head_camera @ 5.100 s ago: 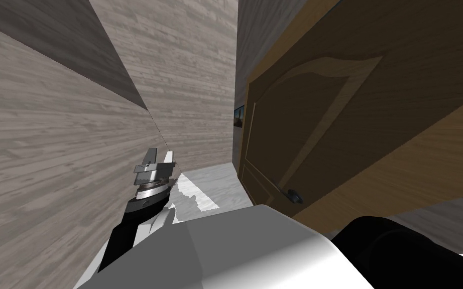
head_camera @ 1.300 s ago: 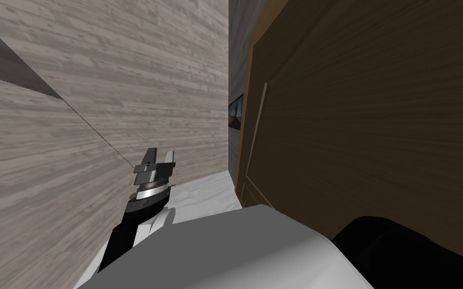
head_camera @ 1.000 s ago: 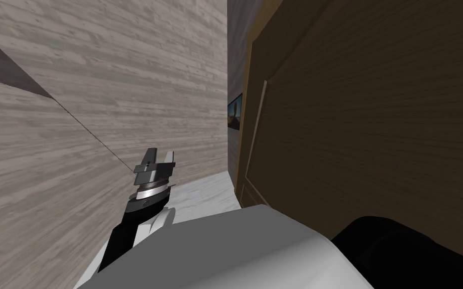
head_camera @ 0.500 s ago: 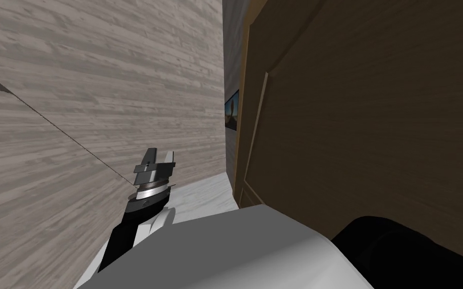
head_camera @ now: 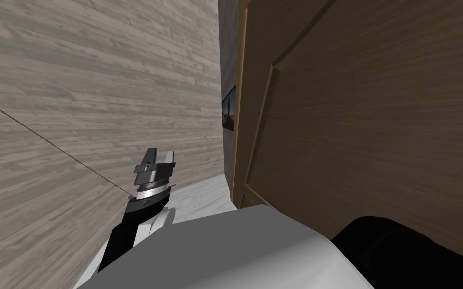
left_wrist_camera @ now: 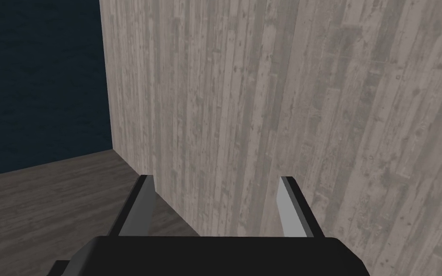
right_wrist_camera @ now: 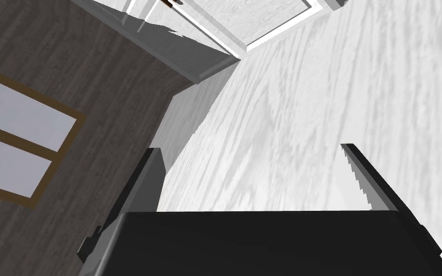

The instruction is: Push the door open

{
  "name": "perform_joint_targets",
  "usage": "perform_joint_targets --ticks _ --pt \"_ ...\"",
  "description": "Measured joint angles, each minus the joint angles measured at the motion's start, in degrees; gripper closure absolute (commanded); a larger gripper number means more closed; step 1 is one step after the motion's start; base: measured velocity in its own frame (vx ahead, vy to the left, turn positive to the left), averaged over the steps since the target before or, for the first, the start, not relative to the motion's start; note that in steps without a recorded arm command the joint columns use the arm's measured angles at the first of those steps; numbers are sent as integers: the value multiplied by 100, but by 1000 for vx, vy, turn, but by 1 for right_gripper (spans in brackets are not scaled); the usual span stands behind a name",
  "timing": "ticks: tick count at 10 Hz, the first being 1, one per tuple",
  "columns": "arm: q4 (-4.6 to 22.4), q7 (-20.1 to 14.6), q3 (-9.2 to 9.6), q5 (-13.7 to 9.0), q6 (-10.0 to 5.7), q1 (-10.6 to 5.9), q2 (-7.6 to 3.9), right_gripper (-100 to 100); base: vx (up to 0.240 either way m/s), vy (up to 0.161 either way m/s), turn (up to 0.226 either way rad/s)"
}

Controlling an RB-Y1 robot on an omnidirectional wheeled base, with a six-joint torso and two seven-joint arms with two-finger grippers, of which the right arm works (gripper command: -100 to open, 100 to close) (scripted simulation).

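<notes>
Door (head_camera: 376,125), brown and panelled, fills my right side far closer than seconds ago because I have moved up to it, so I judge the push is starting; left gripper (head_camera: 160,153) by the wall (head_camera: 75,100) and right gripper (right_wrist_camera: 251,153) have fingers spread, empty.

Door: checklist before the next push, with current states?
1. Passage between the door edge and the wall, floor showing there: ok.
2. Is the left tool open and empty: ok.
3. Is the left tool clear of the wall: cannot tell, it is close.
4. Is the right tool open and empty: ok.
5. Is any part of me touching the door: cannot tell.
</notes>
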Motion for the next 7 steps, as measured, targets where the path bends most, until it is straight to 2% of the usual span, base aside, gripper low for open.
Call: perform_joint_targets --ticks 1,2,3,4,5,6,7 --pt "236 -36 -14 -109 35 -78 -44 -100 90 -132 11" --pt "60 -131 -6 -212 -76 49 -34 -100 89 -94 14" --pt "140 -175 -10 -271 -108 24 -53 -100 99 -84 -7" --pt "22 -245 -7 -356 -195 115 -53 -100 71 -53 -3" --pt "120 -277 -12 -409 -206 76 -71 -100 26 -13 2" --pt "253 -266 -18 -429 -153 17 -87 -100 51 -59 -24" --pt "277 -332 -21 -543 -195 35 -101 -100 86 -109 -14"
